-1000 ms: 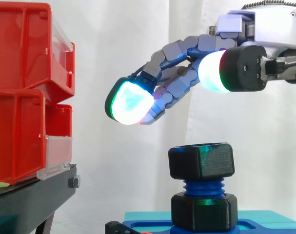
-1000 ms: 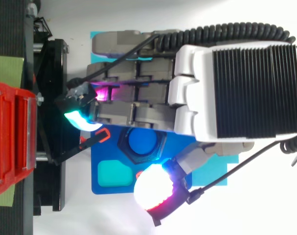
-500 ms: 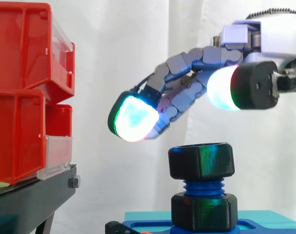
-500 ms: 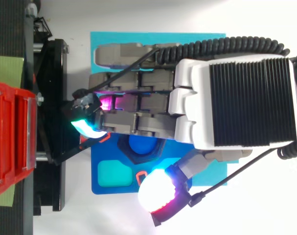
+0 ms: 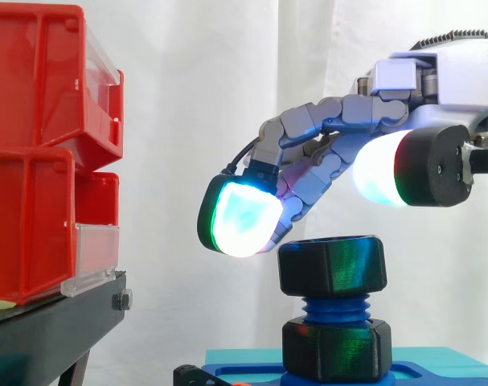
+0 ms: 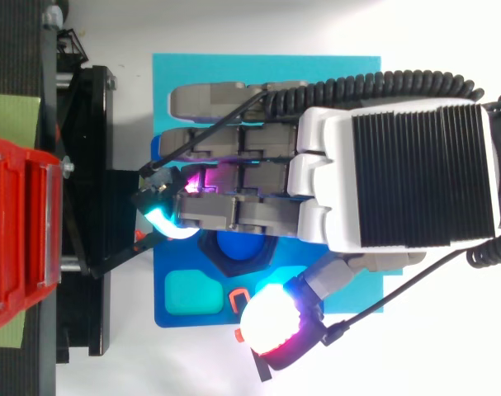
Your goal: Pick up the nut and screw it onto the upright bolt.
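A black hex nut [image 5: 332, 266] sits on top of the upright blue bolt [image 5: 334, 309], with thread showing below it. A second black hex piece [image 5: 336, 350] sits at the bolt's foot on the blue fixture plate [image 6: 184, 318]. From above, the bolt's blue top [image 6: 238, 245] shows inside the nut's rim. My hand [image 6: 399, 177] hovers just above the nut and holds nothing. Its fingers bend loosely downward, one glowing fingertip [image 5: 242, 219] hanging just left of the nut's top edge. The thumb pad [image 5: 380, 170] glows above the nut's right side, apart from it.
Red bins [image 5: 34, 153] are stacked on a black stand [image 5: 51, 330] at the left, well clear of my fingertips. The fixture plate lies on a teal mat [image 6: 267, 66]. A white curtain hangs behind.
My hand has come down and drawn back to the right. Its fingers have bent further, bringing the leading fingertip close to the nut's upper left edge. The nut has not moved.
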